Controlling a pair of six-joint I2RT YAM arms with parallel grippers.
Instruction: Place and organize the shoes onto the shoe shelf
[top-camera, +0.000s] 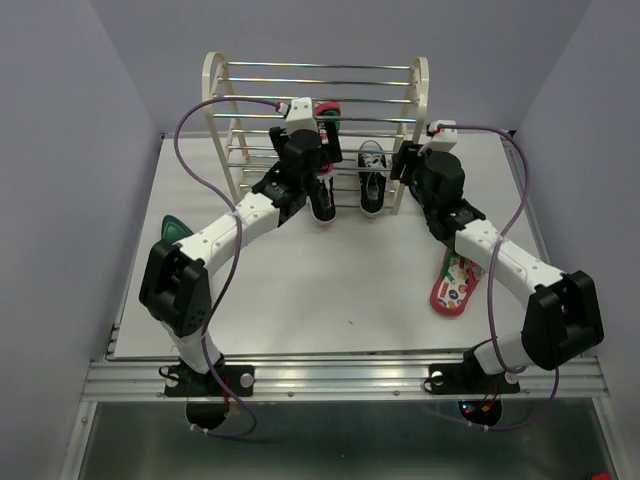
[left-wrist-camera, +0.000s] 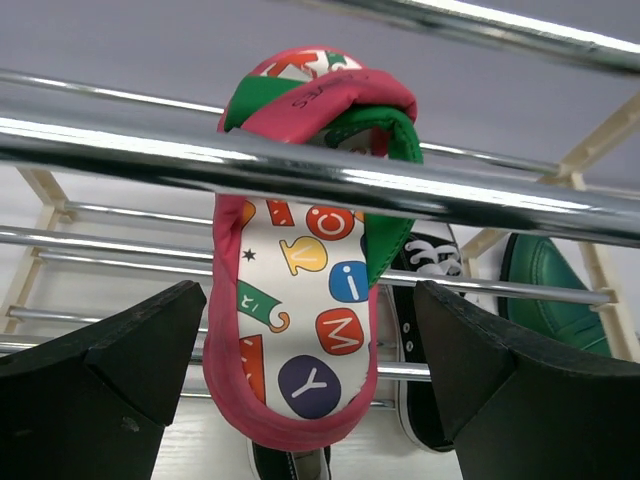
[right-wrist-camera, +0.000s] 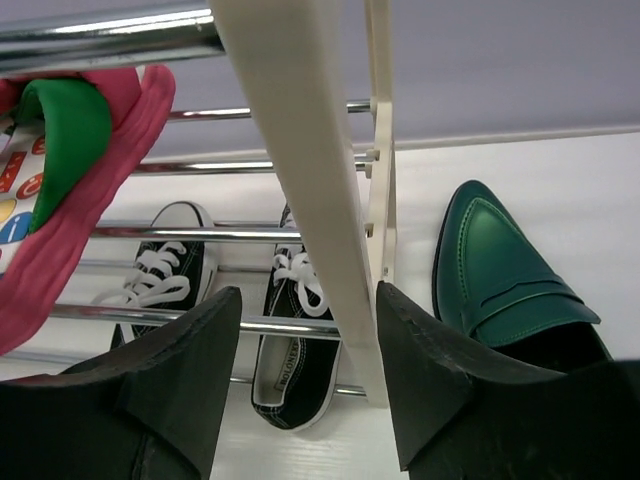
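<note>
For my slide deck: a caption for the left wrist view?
Flip-flop on the shelf rods between open jaws, sneakers beyond.

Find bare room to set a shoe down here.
Free: on the table, front centre, short of the black sneakers and left of the loose flip-flop; also the back-left corner beside the shelf. Crowded: the shelf's right end, with right gripper and green shoe, and its middle, with left gripper and hung flip-flop.

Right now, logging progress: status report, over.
Left gripper open, flip-flop between jaws, resting on shelf rods. Right gripper open astride shelf's side panel. Sneakers low in shelf; second flip-flop on table.
</note>
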